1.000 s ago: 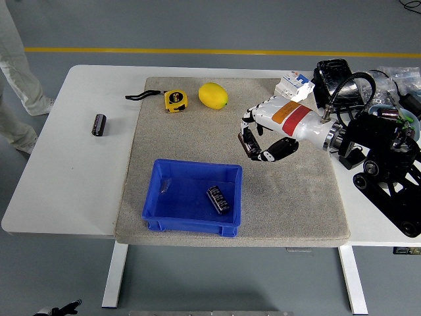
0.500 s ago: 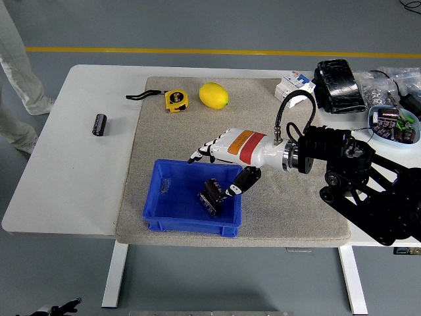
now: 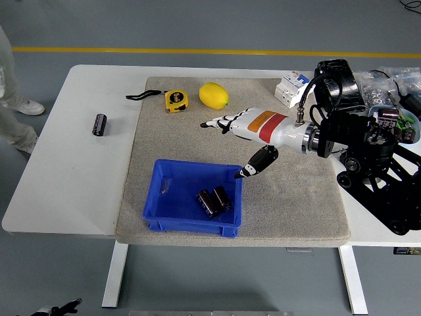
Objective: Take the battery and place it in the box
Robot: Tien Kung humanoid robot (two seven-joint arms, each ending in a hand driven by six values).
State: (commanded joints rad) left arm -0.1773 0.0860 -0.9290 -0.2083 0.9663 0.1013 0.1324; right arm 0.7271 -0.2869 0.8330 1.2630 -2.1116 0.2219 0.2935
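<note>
A grey floor with a yellow line across the far side surrounds a white table (image 3: pixel 72 171), most of which is covered by a grey mat (image 3: pixel 289 210). Near the front edge of the mat sits a blue box (image 3: pixel 161 172), and in its right half lie two dark batteries (image 3: pixel 214 200) side by side, touching or nearly so. A third battery (image 3: pixel 99 124) lies alone on the bare tabletop toward the left edge, well apart from the box.

The right hand (image 3: pixel 245 135) hangs over the middle of the mat, beyond the box's far right corner, its fingers (image 3: pixel 216 124) spread and holding nothing; the thumb tip points down just beside the box's rim. Of the left arm, only the hand's fingers show at the bottom edge, near the left corner.

Toward the far edge of the mat lie a yellow tape measure (image 3: pixel 175 100) with a black strap and a lemon (image 3: pixel 213 95). At the far right corner of the table a white device (image 3: pixel 292 86), a black wrapped block (image 3: pixel 339 74) and a bowl (image 3: pixel 380 113) of small parts are partly hidden by the arm and its cable, and their details are hard to make out. A person's leg and shoe (image 3: pixel 25 105) are cut off at the left edge.
</note>
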